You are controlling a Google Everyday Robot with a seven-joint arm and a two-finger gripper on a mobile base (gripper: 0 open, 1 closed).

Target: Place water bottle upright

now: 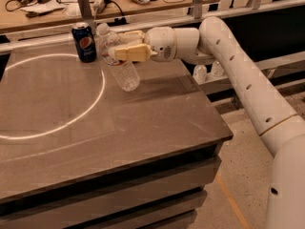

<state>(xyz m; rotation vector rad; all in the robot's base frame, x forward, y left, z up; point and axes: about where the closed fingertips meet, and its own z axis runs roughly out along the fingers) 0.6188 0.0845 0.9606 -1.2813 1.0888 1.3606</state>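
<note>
The water bottle (121, 68) is clear ribbed plastic with a white cap at its top left. It is tilted, cap up and to the left, its base low over the brown table (143, 123). My gripper (113, 46) reaches in from the right and is shut on the bottle's upper half, tan fingers (129, 54) on both sides. I cannot tell whether the base touches the table. The bottle is just right of the blue Pepsi can (84, 42).
The Pepsi can stands upright at the table's back. A white ring (71, 118) is marked on the table's left part. Two small clear pump bottles (208, 72) stand on a shelf right of the table. A cluttered bench (57, 4) runs behind.
</note>
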